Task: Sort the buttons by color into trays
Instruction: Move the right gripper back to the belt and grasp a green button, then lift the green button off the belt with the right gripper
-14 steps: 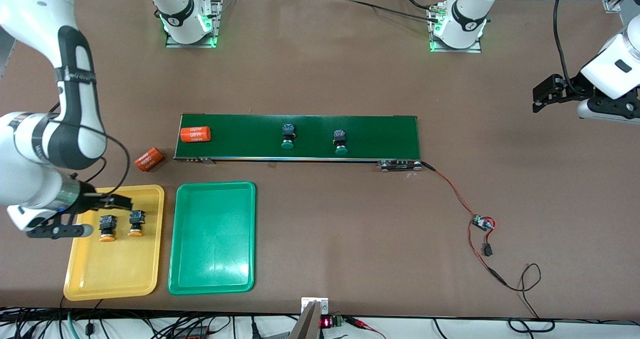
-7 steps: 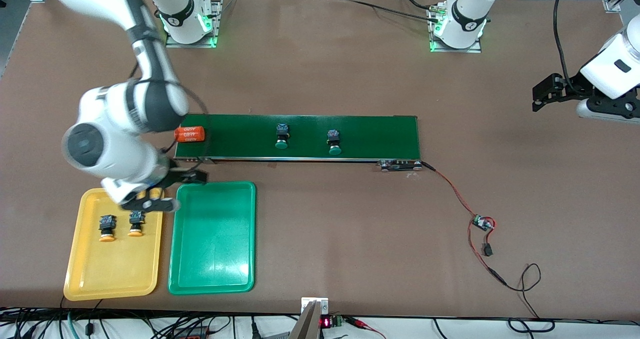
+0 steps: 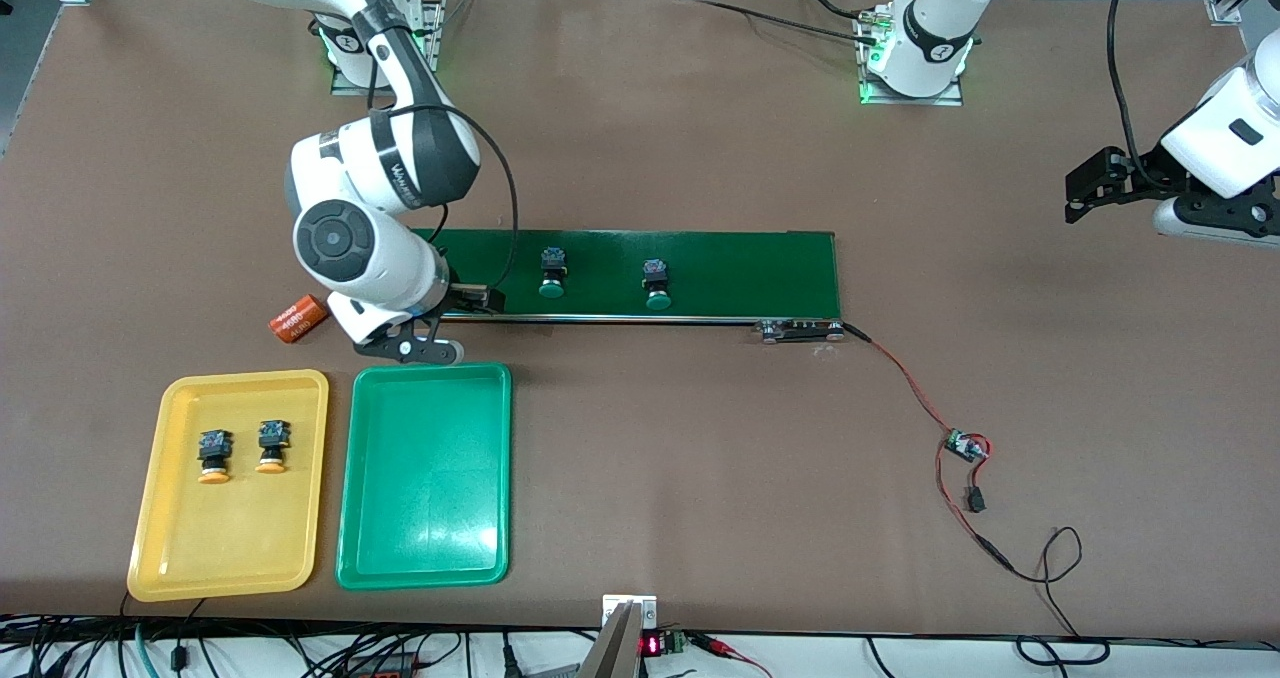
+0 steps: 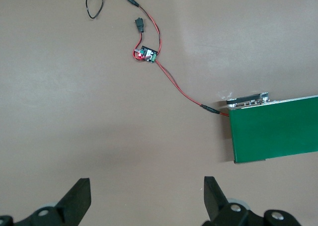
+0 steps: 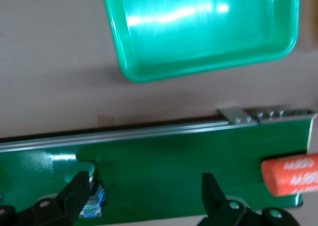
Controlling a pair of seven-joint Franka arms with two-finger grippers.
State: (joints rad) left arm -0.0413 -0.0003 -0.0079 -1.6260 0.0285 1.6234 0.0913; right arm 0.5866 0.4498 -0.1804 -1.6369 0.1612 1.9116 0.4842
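The right arm reached out from its base to the conveyor belt (image 3: 640,274), and its hand (image 3: 452,325) hung over the belt's end toward the right arm's side of the table (image 3: 700,478), just above the belt's front rail. In the right wrist view that hand (image 5: 141,193) had its fingers spread wide with nothing between them, the dark-green belt (image 5: 174,171) showing in the gap.

An orange cylinder (image 5: 292,175) printed with digits lay on the belt beside one finger, while a green-capped button (image 5: 90,198) sat by the other finger. Two green-capped buttons stood on the belt, one (image 3: 551,272) closer to the right hand and the other (image 3: 656,285) more toward the belt's middle. A second orange cylinder (image 3: 299,319) lay on the table just off the belt's end.

The green tray (image 3: 424,475) sat nearer to the front camera than the belt, with no button in it. Beside it, the yellow tray (image 3: 232,485) held two orange-capped buttons (image 3: 211,456) (image 3: 271,446) side by side.

The left arm waited at its own end of the table, its hand (image 3: 1082,190) up over bare tabletop. The left wrist view showed its fingers (image 4: 77,198) spread and holding nothing, above the table near the belt's other end (image 4: 276,134) and a red-and-black wire with a small circuit board (image 4: 147,53).
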